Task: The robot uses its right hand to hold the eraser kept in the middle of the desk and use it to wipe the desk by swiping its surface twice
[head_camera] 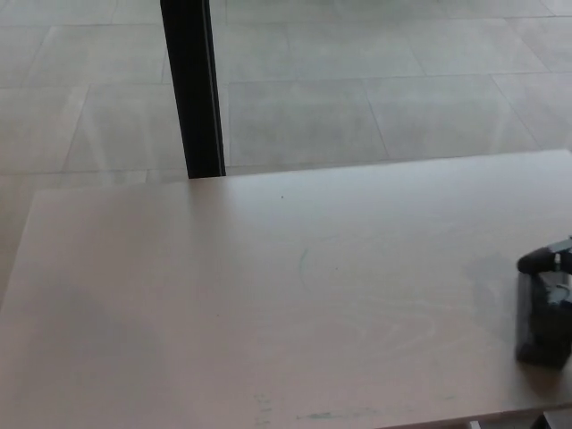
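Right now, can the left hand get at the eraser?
Probably not readily. The left hand is out of view, and the eraser sits at the desk's far right edge under the right hand. The bare desk offers no obstacle, but the right hand already covers it.
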